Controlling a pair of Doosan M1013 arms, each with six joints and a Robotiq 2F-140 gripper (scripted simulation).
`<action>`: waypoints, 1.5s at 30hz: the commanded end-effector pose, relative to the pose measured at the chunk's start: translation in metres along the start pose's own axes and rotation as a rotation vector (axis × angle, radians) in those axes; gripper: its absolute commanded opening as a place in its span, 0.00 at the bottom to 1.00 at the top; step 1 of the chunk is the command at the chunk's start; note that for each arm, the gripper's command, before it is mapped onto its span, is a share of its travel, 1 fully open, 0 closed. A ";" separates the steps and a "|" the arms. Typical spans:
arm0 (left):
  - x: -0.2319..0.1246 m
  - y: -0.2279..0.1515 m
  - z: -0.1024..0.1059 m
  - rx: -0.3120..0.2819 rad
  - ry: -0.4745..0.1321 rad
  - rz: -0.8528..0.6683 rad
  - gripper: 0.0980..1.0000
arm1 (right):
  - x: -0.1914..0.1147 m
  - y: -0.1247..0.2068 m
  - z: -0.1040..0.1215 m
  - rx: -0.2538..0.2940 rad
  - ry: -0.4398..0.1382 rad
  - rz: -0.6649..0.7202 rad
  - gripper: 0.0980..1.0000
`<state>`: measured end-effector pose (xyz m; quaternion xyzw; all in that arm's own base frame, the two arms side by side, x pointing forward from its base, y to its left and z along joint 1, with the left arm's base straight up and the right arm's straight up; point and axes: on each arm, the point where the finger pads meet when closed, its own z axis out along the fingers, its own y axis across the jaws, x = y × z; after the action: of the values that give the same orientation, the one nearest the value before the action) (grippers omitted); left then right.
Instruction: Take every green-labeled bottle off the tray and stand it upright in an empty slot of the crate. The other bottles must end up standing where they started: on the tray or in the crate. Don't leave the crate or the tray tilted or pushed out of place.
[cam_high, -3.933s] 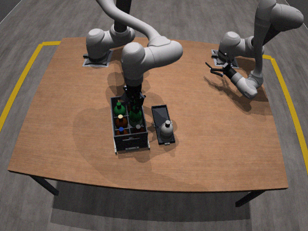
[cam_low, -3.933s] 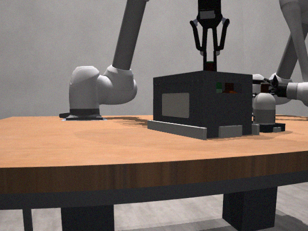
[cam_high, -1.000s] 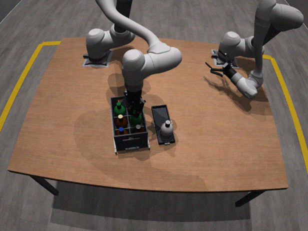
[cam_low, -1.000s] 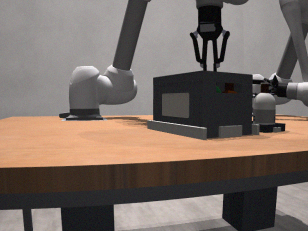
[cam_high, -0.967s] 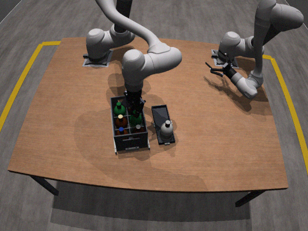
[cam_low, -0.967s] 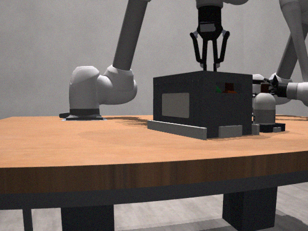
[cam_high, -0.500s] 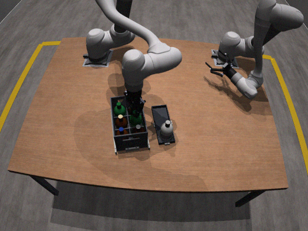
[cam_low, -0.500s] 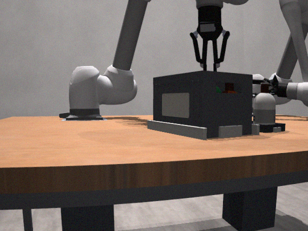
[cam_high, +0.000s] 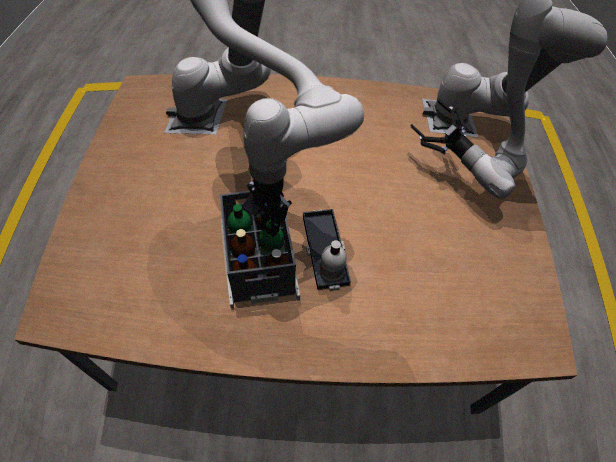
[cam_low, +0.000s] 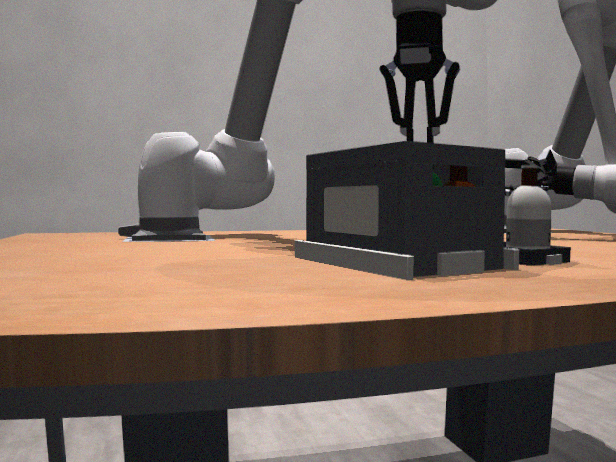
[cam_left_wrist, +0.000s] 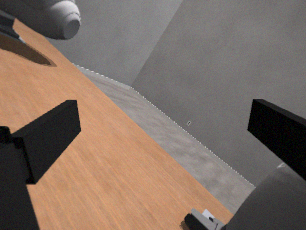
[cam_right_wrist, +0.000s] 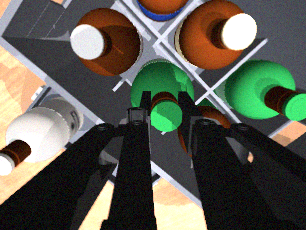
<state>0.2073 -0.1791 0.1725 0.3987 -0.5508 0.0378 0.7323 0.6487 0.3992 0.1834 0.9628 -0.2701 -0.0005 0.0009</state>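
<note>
My right gripper (cam_high: 271, 225) (cam_low: 420, 135) (cam_right_wrist: 164, 104) is shut on the neck of a green bottle (cam_high: 271, 239) (cam_right_wrist: 161, 77), upright in the middle slot of the crate's right column. The bottle's base is hidden. The crate (cam_high: 261, 286) (cam_low: 395, 210) stands level. Another green bottle (cam_high: 239, 221) (cam_right_wrist: 257, 85) stands in its back left slot. Amber bottles (cam_high: 242, 244) (cam_right_wrist: 117, 52) fill the other slots; one is mostly hidden under the gripper. A white bottle (cam_high: 333, 262) (cam_low: 529, 215) (cam_right_wrist: 40, 134) stands on the tray (cam_high: 321, 227). My left gripper (cam_high: 425, 115) (cam_left_wrist: 164, 115) is open and empty, far from the crate.
Metal guide strips (cam_high: 231, 295) (cam_low: 350, 257) line the crate's foot. The tray lies close beside the crate, with its back part bare. The left arm (cam_high: 487, 172) is folded near the right edge of the wooden table (cam_high: 440, 300) in the top view.
</note>
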 end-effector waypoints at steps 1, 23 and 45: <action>0.000 0.000 0.000 0.000 0.000 0.000 1.00 | 0.000 0.000 -0.001 0.002 0.001 0.000 0.00; 0.000 0.000 0.000 0.000 0.000 0.000 1.00 | 0.000 0.000 0.002 0.002 0.001 0.000 0.00; 0.000 0.000 0.000 0.000 0.000 0.000 1.00 | 0.000 -0.001 0.010 0.002 0.001 0.000 0.00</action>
<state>0.2073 -0.1791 0.1725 0.3987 -0.5508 0.0378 0.7323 0.6488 0.3992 0.1726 0.9628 -0.2701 -0.0005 0.0008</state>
